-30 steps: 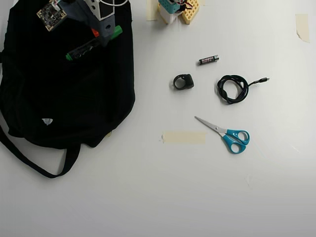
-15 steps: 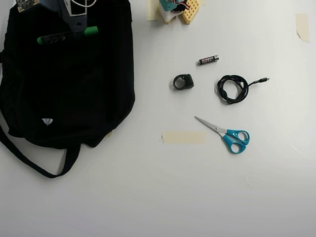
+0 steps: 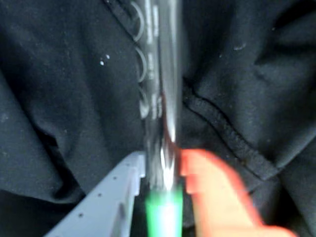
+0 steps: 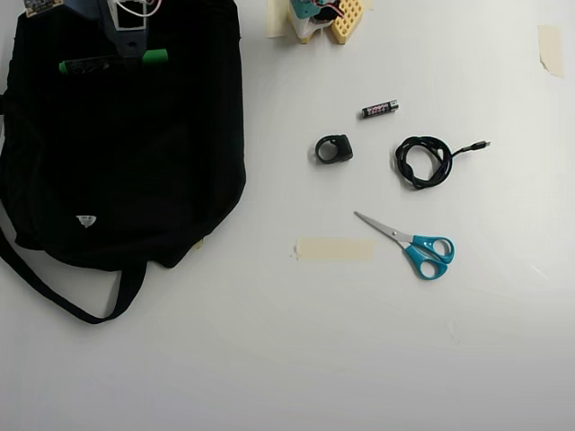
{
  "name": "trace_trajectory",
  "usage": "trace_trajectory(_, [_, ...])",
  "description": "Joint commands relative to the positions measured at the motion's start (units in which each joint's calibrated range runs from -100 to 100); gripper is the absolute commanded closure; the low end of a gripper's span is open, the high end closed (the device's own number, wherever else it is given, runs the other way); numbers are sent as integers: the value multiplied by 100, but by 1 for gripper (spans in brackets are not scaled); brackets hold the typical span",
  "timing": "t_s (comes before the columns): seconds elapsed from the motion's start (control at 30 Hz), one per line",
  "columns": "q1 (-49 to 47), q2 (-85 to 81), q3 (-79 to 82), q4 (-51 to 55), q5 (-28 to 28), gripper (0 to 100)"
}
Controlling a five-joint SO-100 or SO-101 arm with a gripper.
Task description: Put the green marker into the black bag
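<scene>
The green marker (image 4: 112,63) lies level across the top of the black bag (image 4: 126,171) in the overhead view, its green ends showing on either side of my gripper (image 4: 128,54). In the wrist view the marker (image 3: 160,108) runs up the middle, blurred, clamped between a grey finger (image 3: 116,197) and an orange finger (image 3: 217,192). My gripper (image 3: 165,173) is shut on it. Black bag fabric (image 3: 64,98) with a stitched seam fills the background right behind the marker.
To the right of the bag on the white table are a small battery (image 4: 379,109), a black ring-shaped part (image 4: 333,148), a coiled black cable (image 4: 426,160), blue-handled scissors (image 4: 411,246) and a strip of tape (image 4: 334,250). The arm's base (image 4: 319,16) stands at the top edge.
My gripper has carried the marker left and toward the bag's top edge. The marker turned from tilted to level.
</scene>
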Motion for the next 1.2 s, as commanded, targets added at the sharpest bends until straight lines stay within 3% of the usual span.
trace_trajectory(0.0, [-56, -79, -53, -71, -2, 72])
trace_trajectory(0.3, [-64, -79, -53, -71, -7, 47])
trace_trajectory(0.53, [-71, -79, -35, -28, -7, 47])
trace_trajectory(0.6, [-79, -79, -35, -11, -7, 53])
trace_trajectory(0.67, [-258, -88, -62, -62, -2, 82])
trace_trajectory(0.73, [-266, -195, -53, -28, -7, 98])
trace_trajectory(0.83, [-452, -195, -35, 75, -59, 98])
trace_trajectory(0.9, [-557, -204, -116, 230, -557, 98])
trace_trajectory(1.17, [-2008, -934, -152, 1720, -599, 98])
